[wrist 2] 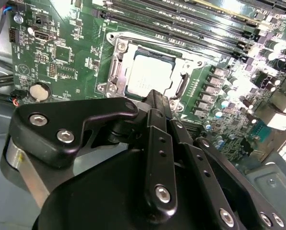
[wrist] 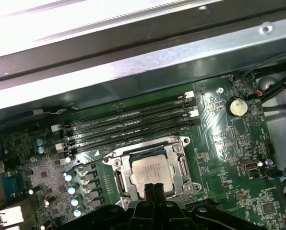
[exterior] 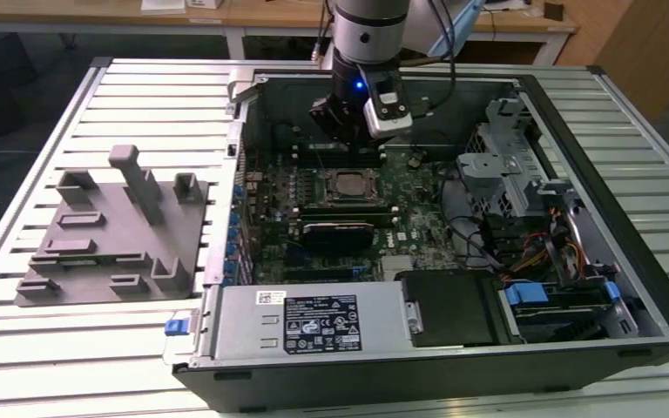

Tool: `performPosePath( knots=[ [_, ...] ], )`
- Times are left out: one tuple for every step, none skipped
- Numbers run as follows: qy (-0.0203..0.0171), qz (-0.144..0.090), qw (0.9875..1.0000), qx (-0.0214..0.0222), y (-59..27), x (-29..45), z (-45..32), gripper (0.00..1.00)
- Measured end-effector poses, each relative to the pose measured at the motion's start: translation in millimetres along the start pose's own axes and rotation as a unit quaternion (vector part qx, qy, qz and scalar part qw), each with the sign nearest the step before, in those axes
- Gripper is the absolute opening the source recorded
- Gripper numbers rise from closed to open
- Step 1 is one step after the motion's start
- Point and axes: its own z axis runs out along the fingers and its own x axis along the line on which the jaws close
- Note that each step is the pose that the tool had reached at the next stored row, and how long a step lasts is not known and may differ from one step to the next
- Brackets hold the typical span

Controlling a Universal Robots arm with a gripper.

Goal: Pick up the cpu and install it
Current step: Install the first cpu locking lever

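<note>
Slatted metal table (exterior: 32, 122), open computer case (exterior: 428, 387) on top, and the gripper (wrist: 152, 188) hovers low over the motherboard (wrist: 229, 158), fingers pressed together with nothing between them. The cpu (wrist: 151, 173) lies flat in its socket frame (wrist: 120, 179), pale silver top, darker rim, so placement looks done. Any move now calls for a clean vertical path clear of that frame

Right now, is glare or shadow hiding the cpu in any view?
First wrist view: case wall blown out white, glare beside the coin cell, cpu evenly lit. Second wrist view: glare whitens the board past the memory slots, cpu pale but readable. Exterior view: even light, cpu visible, board around it dim.
</note>
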Motion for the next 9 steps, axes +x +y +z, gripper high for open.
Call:
performPosePath(
  knots=[
    [0.0001, -0.005, 1.0, 0.0, -0.1, 0.2, 0.0, 0.11],
    [0.0002, -0.013, 0.9999, 0.0001, -0.1, 0.2, 0.0, 0.11],
    [0.0003, -0.021, 0.9998, 0.0001, -0.1, 0.3, 0.0, 0.11],
    [0.0004, -0.031, 0.9995, 0.0001, -0.1, 0.3, 0.0, 0.11],
    [0.0004, -0.037, 0.9993, 0.0001, -0.2, 0.5, 0.1, 0.11],
    [0.0004, -0.039, 0.9992, 0.0, -0.5, 1.7, 0.2, 0.11],
    [0.0004, -0.04, 0.9992, 0.0001, -1.1, 3.8, 0.3, 0.11],
    [0.0002, -0.04, 0.9992, 0.0, -1.8, 6.7, 0.3, 0.11],
    [0.0, -0.04, 0.9992, 0.0, -2.7, 9.9, 0.3, 0.11]
  ],
)
